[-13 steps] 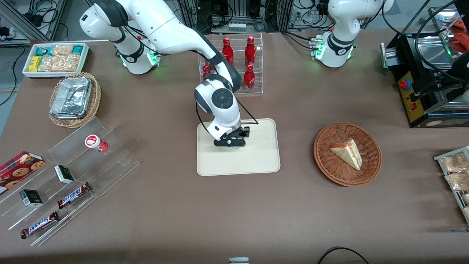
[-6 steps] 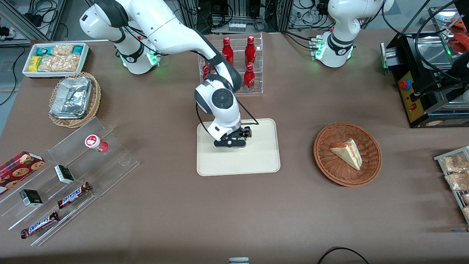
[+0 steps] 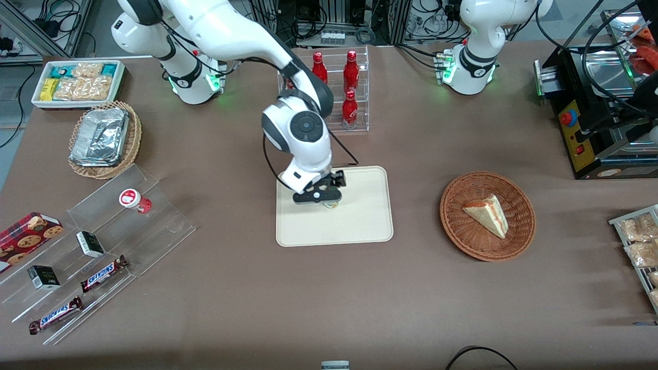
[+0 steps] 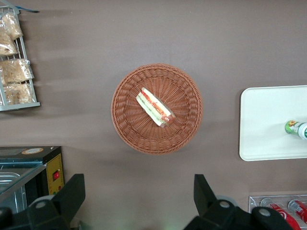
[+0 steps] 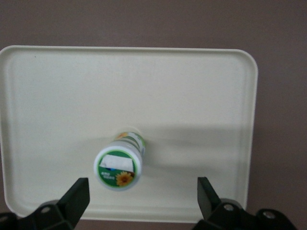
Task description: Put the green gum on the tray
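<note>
Since a second ago the arm has risen; claw (image 3: pixel 327 199) now hangs just above the gum (image 5: pixel 119 165), fingers spread, holding nothing. Gum stands upright on the tray (image 3: pixel 370 226), near its middle, long axis vertical, directly below and between the fingers. Judgement: placement done; retreat straight up.

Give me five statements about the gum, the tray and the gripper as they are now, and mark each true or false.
1. The green gum stands upright on the tray. True.
2. The gripper is shut on the gum. False: its fingers are open, apart from the bottle.
3. The gripper is above the tray. True.
4. A sandwich wedge lies on the tray. False: the sandwich lies in the wicker basket.
5. The gum lies outside the tray's rim. False: it is inside it.
</note>
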`<action>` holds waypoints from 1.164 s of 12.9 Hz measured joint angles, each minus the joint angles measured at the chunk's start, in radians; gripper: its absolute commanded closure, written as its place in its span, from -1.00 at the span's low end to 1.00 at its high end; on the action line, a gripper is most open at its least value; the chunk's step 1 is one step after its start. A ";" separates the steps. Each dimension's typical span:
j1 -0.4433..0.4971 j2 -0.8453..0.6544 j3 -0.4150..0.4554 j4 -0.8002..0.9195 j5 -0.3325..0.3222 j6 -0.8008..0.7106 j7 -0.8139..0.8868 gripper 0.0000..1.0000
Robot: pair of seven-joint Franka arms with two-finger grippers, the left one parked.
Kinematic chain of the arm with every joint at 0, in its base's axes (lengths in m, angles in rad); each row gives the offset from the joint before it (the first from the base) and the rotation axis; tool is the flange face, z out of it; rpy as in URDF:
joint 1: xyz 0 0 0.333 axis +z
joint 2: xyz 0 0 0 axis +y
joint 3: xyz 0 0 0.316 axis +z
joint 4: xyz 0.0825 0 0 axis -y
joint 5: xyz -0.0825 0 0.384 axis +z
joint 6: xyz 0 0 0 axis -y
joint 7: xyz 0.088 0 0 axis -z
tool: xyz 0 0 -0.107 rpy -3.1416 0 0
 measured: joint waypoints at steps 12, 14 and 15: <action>-0.383 -0.198 0.000 -0.071 0.054 -0.241 -0.567 -1.00; -0.470 -0.218 0.003 -0.081 0.057 -0.247 -0.649 -1.00; -0.518 -0.231 0.010 -0.087 0.057 -0.250 -0.681 -1.00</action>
